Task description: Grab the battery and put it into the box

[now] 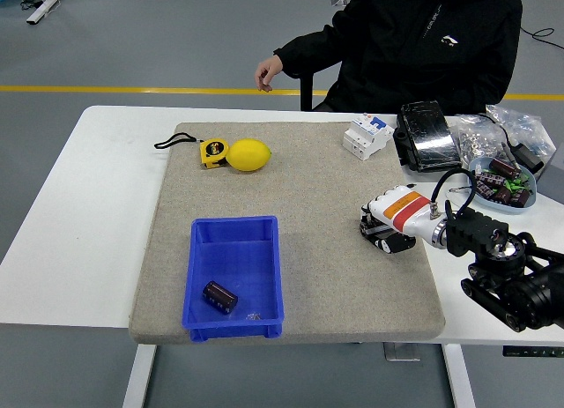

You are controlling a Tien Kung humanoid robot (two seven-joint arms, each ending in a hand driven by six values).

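The battery (219, 296) is lying inside the blue box (234, 277), its long axis slanting down to the right. The right hand (388, 226), fingers curled and holding nothing, is sitting on the mat (308, 179) well off to the battery's right, the only robot hand showing

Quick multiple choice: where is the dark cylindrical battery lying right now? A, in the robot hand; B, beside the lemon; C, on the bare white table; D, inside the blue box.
D: the battery lies on the floor of the blue box, toward its near end, well away from the right robot hand.
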